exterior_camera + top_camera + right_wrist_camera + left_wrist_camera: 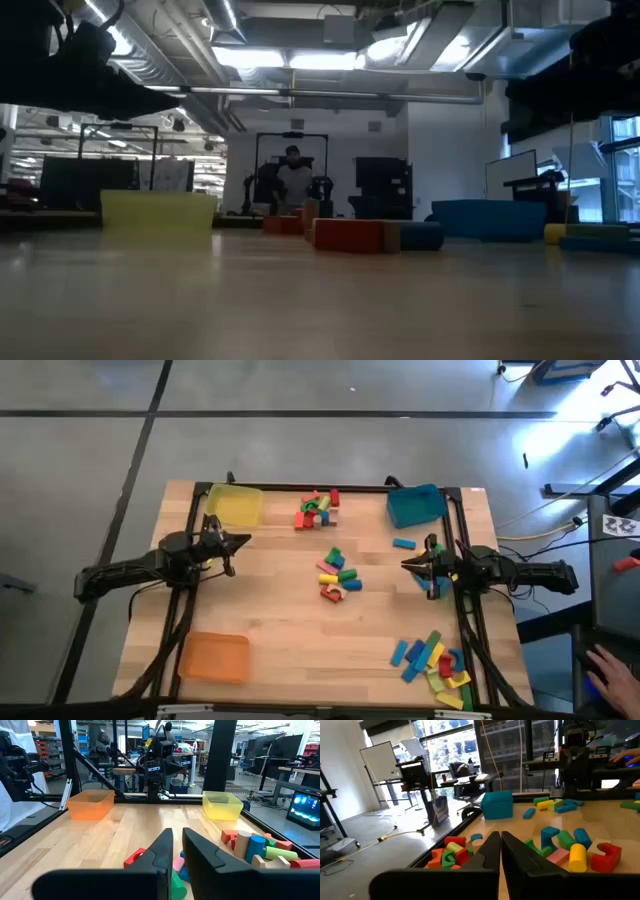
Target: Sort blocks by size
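Right gripper [175, 851], fingers nearly closed and empty, faced the central block cluster [338, 574] at 9 o'clock; left gripper [240, 541] likewise; jaws should spread before descending.

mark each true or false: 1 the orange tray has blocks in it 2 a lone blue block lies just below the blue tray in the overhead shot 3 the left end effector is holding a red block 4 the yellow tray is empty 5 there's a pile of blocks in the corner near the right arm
1. False. The orange tray holds nothing.
2. True. A single blue block lies apart, just below the blue tray in the high view.
3. False. The left end effector holds nothing; its fingers are nearly together over bare wood.
4. True. The yellow tray is empty.
5. True. A corner pile of blue, yellow, green and red blocks sits beside the right arm's base; the right end effector is above it in the high view.
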